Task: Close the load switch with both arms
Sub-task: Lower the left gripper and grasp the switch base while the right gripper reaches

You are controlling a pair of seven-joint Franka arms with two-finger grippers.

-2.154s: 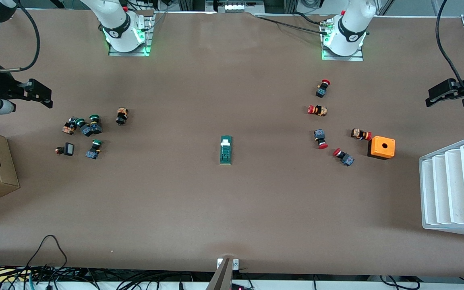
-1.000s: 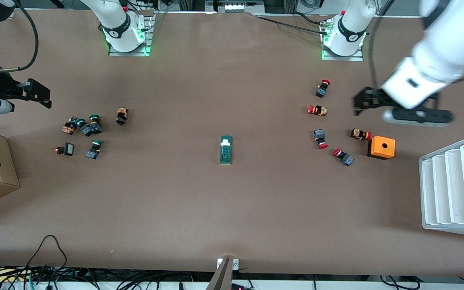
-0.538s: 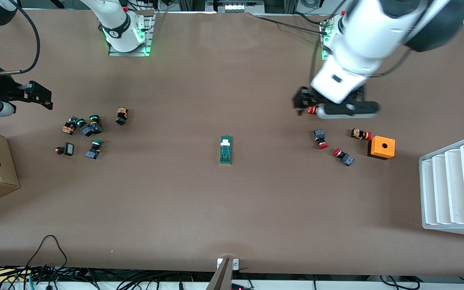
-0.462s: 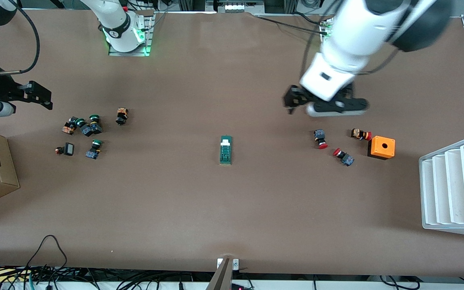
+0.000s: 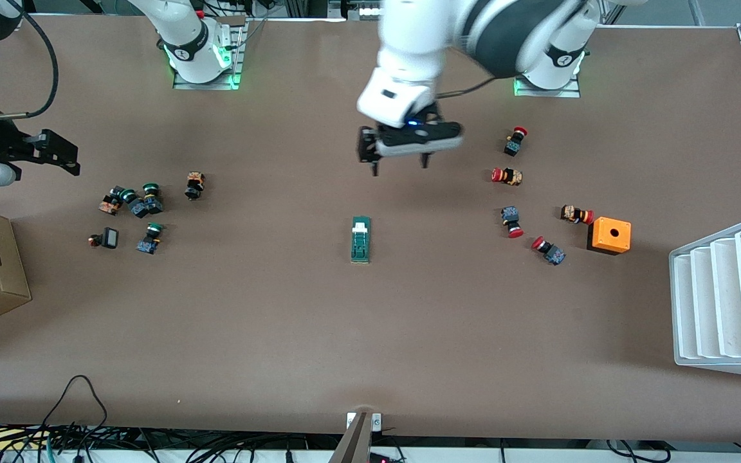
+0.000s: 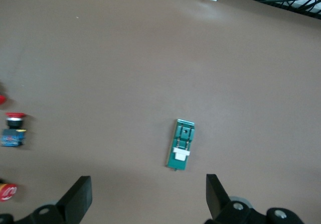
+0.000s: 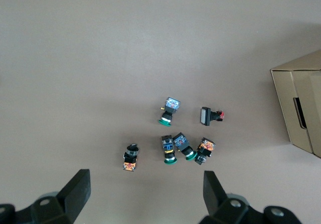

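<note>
The left gripper [image 5: 399, 164], fingers spread, has swung in to upper centre, just above the load switch [image 5: 361, 239] at mid-frame, ready to descend. The right gripper [image 5: 55, 154], also spread, waits at the frame's left edge.

The load switch [image 5: 361, 239] is dark green with a white tab. Some push buttons [image 5: 507, 175] have red caps, others green; an orange box [image 5: 610, 235] sits on the brown table [image 5: 280, 321].
</note>
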